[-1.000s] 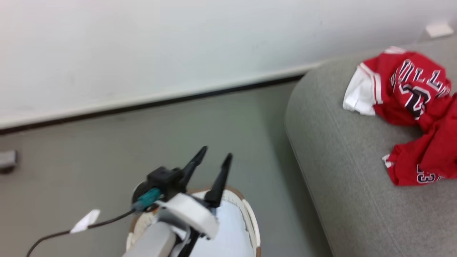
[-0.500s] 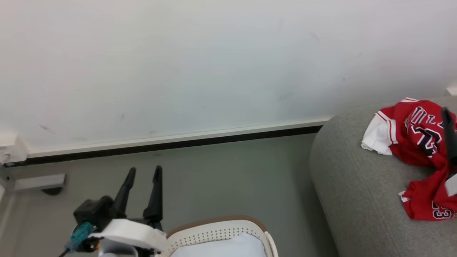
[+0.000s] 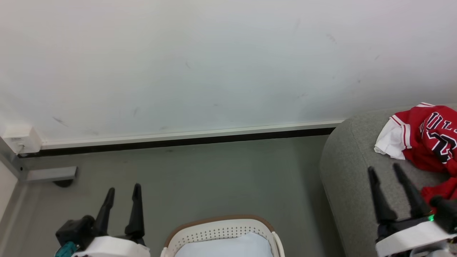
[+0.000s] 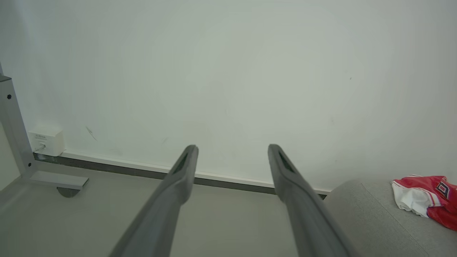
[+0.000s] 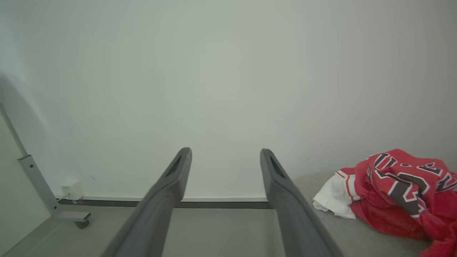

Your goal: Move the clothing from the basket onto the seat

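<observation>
The red clothing (image 3: 428, 142) lies bunched on the grey seat (image 3: 350, 171) at the right, its white sleeve and lettering showing; the same clothing (image 5: 396, 192) shows in the right wrist view, on the seat (image 5: 314, 182), and more faintly as clothing (image 4: 425, 196) on the seat (image 4: 360, 214) in the left wrist view. The cream basket (image 3: 221, 230) with its brown rim stands at the bottom centre, pale blue bottom bare. My left gripper (image 3: 123, 189) is open to the left of the basket. My right gripper (image 3: 385, 169) is open above the seat, just left of the clothing. Both hold nothing.
A white wall with a dark skirting strip (image 3: 178, 141) runs behind the grey floor (image 3: 214, 178). A grey metal frame foot (image 3: 50, 174) and a white wall box (image 3: 21, 139) sit at the far left.
The camera has tilted up and turned. My left gripper has come off the basket to its left side, and my right gripper has come into view over the seat. Both stay open.
</observation>
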